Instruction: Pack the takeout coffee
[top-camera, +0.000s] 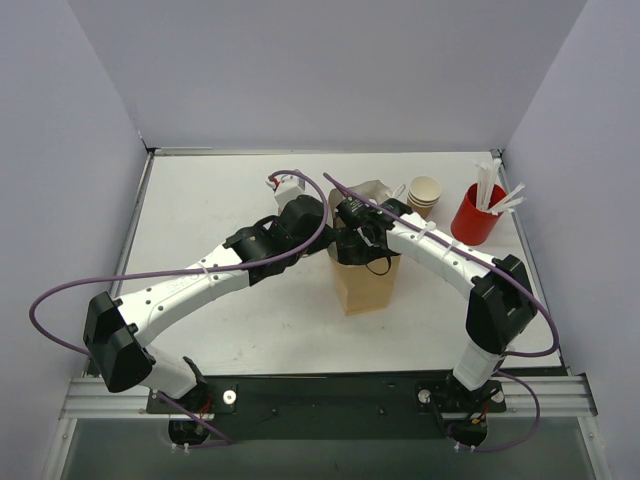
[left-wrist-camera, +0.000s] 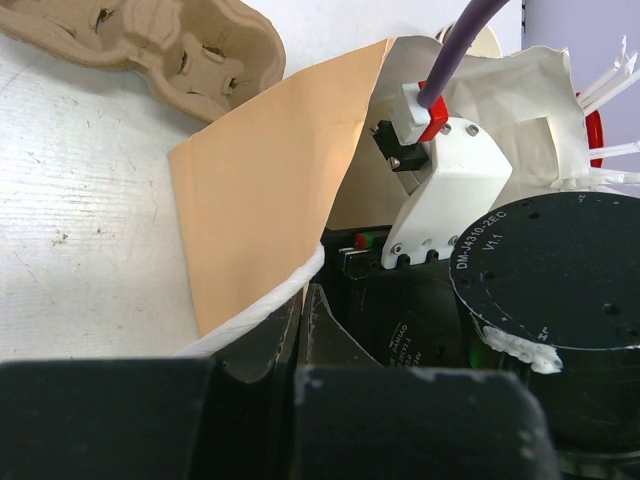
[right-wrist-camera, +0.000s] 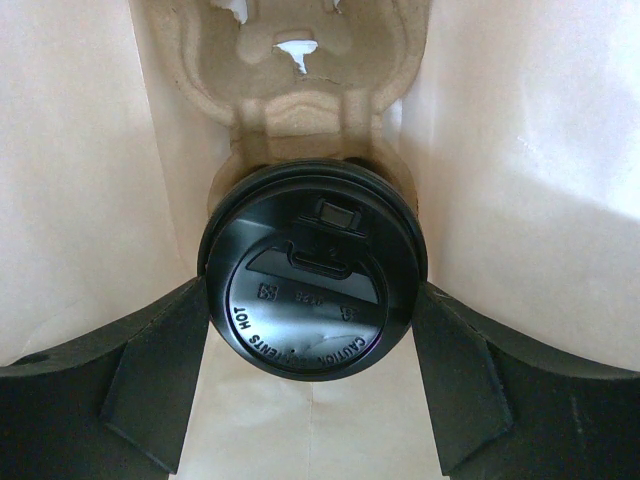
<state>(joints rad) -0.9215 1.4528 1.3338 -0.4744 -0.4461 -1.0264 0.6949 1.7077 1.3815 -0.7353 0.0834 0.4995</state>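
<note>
A brown paper bag (top-camera: 365, 285) stands on the surface (top-camera: 220, 200). Inside the bag, the right end effector (right-wrist-camera: 312, 330) clasps the black-lidded takeout coffee (right-wrist-camera: 310, 290), with one finger against each side of the lid, directly above a pulp carrier (right-wrist-camera: 300, 90) lying at the bag's bottom. At the bag's left rim, the left end effector (left-wrist-camera: 303, 310) is pinched tight on the paper edge by the white cord handle. Another pulp carrier (left-wrist-camera: 150, 40) lies just beyond the bag. A stack of tan cups (top-camera: 425, 193) and a red cup (top-camera: 476, 215) with straws stand behind the bag, to its right.
</note>
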